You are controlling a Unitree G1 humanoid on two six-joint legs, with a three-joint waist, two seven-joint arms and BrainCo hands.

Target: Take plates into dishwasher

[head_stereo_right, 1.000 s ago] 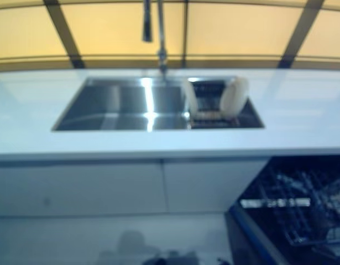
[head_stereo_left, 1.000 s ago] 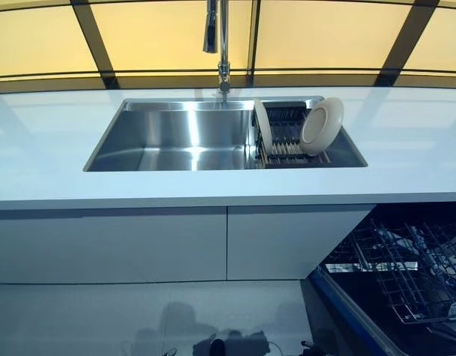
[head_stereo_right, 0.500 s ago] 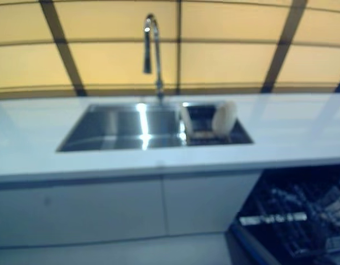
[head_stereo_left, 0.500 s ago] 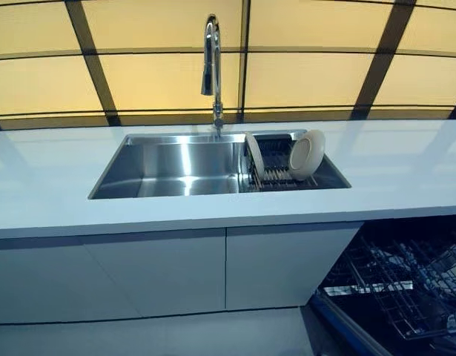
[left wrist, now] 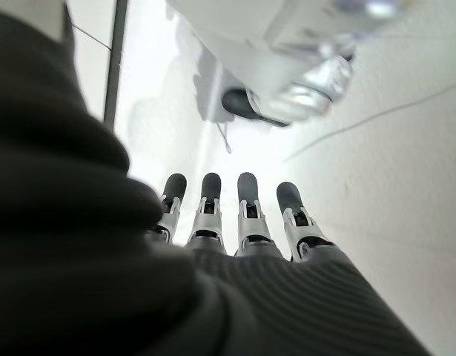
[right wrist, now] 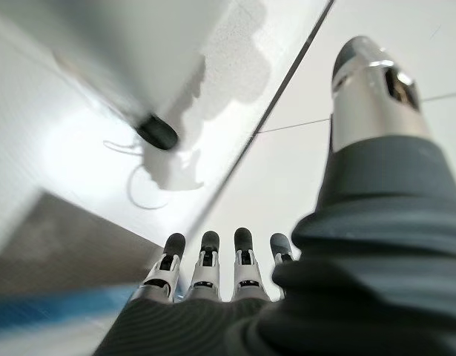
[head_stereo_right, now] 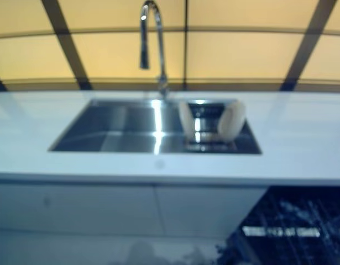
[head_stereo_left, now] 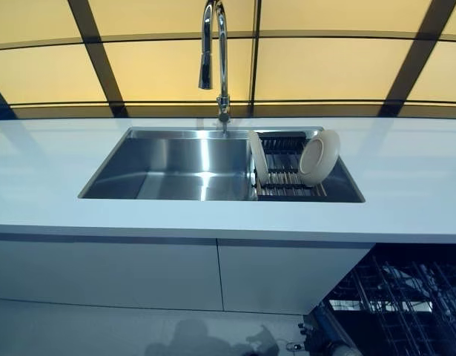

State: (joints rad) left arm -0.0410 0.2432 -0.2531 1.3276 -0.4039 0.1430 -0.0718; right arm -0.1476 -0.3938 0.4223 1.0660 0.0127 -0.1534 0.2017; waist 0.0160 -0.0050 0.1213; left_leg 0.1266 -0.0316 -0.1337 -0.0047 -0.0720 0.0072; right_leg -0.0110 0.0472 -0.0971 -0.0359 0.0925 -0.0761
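Since both plates [head_stereo_left: 319, 156] stand on edge in the sink rack [head_stereo_left: 287, 176], mid-frame, and left hand [left wrist: 242, 222] & right hand [right wrist: 213, 274] hang empty w/ fingers straight, a sloppy grab could tip one.

A white tabletop [head_stereo_left: 405, 193] is seen around a silver stainless-steel sink [head_stereo_left: 176, 167] with bright reflections. A chrome faucet [head_stereo_left: 216, 52] is set against amber-yellow wall panels [head_stereo_left: 331, 70] divided by dark brown bands. Two cream-white plates [head_stereo_left: 319, 157] are stood in a dark, ribbed drying rack [head_stereo_left: 285, 169]. The cabinet fronts [head_stereo_left: 139, 274] are coloured pale grey-white. A dark dishwasher [head_stereo_left: 405, 304] with grey wire racks is shown. The left hand [left wrist: 242, 215] and the right hand [right wrist: 213, 267] are coloured silver with dark tips, under dark ribbed covers.
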